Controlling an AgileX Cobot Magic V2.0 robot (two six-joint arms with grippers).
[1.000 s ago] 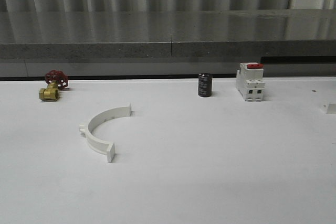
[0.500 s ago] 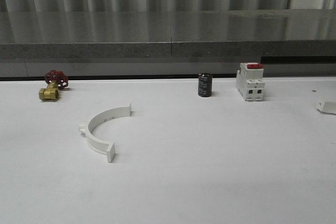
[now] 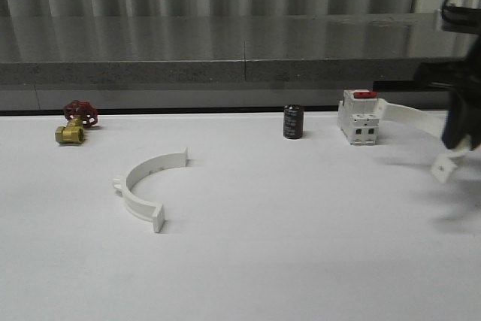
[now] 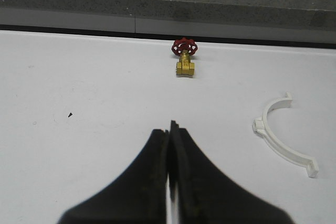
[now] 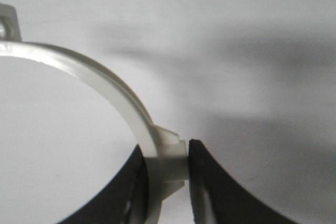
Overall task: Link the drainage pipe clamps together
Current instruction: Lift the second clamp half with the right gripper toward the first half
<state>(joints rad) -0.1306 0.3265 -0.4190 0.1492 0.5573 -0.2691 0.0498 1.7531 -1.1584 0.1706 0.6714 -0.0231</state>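
Observation:
One white drainage pipe clamp half [image 3: 146,186] lies flat on the white table, left of centre, its open side facing right; it also shows in the left wrist view [image 4: 278,140]. My right gripper [image 3: 457,137] hangs at the far right, shut on the second clamp half [image 3: 409,116], which is lifted off the table with one end tab [image 3: 443,169] hanging low. Close up, the right gripper [image 5: 165,156] pinches that band [image 5: 105,80] at its outer lug. My left gripper [image 4: 170,129] is shut on nothing, above bare table left of the lying clamp.
A brass valve with a red handwheel [image 3: 75,122] sits at the back left. A black cylinder [image 3: 293,122] and a white breaker with a red switch [image 3: 358,118] stand at the back, close to the held clamp. A grey ledge [image 3: 240,58] runs behind the table.
The right gripper has come into the front view from the right edge, with the second clamp half raised off the table. The lying clamp half has not moved.

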